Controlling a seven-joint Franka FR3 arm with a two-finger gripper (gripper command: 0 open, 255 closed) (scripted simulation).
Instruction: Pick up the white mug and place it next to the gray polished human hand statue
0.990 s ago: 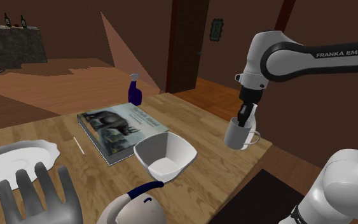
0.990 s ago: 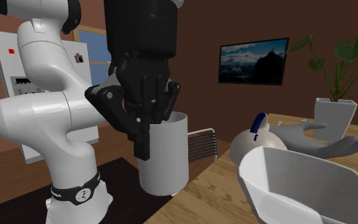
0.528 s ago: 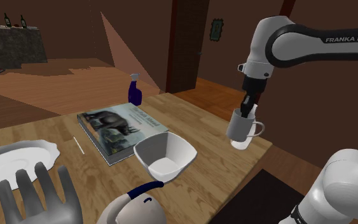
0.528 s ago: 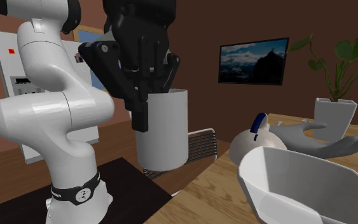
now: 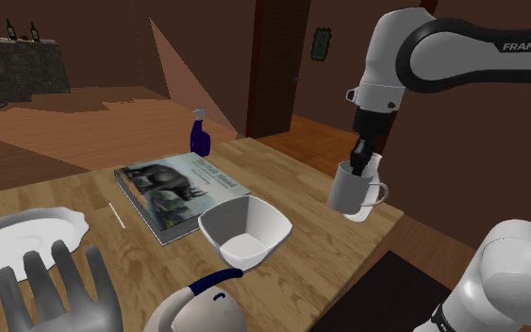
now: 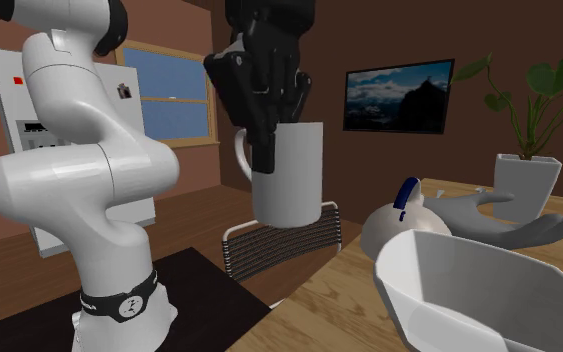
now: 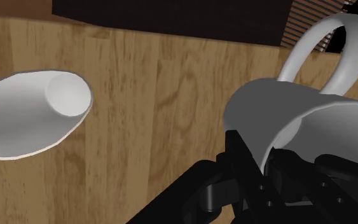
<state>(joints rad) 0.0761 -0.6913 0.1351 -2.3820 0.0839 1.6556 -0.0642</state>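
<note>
The black gripper (image 5: 360,162) holds the white mug (image 5: 352,194) by its rim. One finger is inside the cup and the other is against the outer wall, so the jaws are narrow and pinch the wall between them. The mug hangs directly under the gripper, clear of the wooden table (image 5: 291,170), over the table's edge near a corner. Its handle sticks out sideways. In the second exterior view the mug (image 6: 291,178) is roughly upright below the gripper (image 6: 267,150). In the wrist view its open mouth (image 7: 298,127) is right at the gripper (image 7: 263,156), with the handle looping away from the fingers.

Below the gripper and off to one side, a white bowl (image 5: 245,232) stands on the table. The gray hand statue (image 5: 58,292) lies past the bowl, well apart from the gripper, beside a white rounded vessel with a blue handle (image 5: 208,300). Further from the gripper are a large book (image 5: 178,189), a blue spray bottle (image 5: 200,134) and a white plate (image 5: 23,240).
</note>
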